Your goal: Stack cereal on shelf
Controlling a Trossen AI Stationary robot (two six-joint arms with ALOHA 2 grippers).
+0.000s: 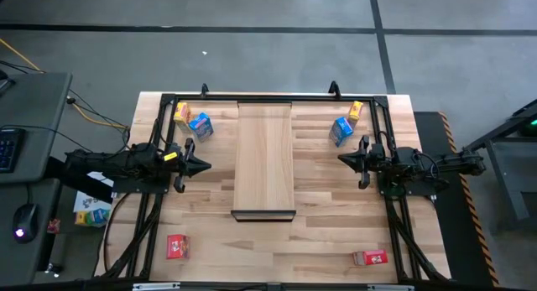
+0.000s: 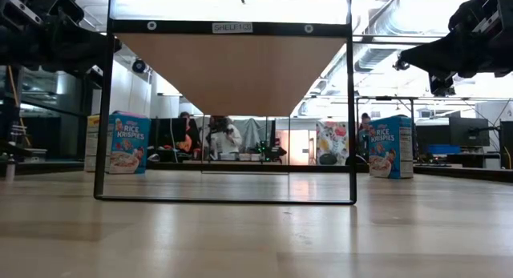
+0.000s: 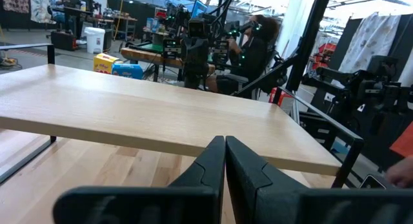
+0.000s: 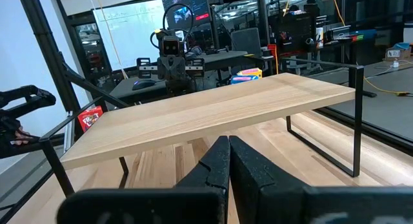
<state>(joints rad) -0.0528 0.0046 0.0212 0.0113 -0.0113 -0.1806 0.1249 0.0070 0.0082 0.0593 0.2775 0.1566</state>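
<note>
Left end effector [image 1: 204,165]: your fingers are pressed together, hovering left of the shelf.
Right end effector [image 1: 342,159]: fingers together, right of it.
Long pale wooden plank shelf [image 1: 264,157]: mid-counter, bare.
Small cardboard cereal boxes: yellow [image 1: 182,114] beside blue [image 1: 200,125] far-left; blue [image 1: 341,130] and yellow [image 1: 356,111] far-right; red ones [image 1: 176,246] [image 1: 369,258] near corners.

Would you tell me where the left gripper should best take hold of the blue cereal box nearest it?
Probably from above, across the narrow sides of the blue box: it stands upright, with a yellow box close beside it. The left gripper is shut and would open first.

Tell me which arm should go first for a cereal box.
Either; roughly symmetric. The left gripper sits near the left blue box, the right gripper near the right blue box. Both shut, nothing on the shelf yet.
</note>
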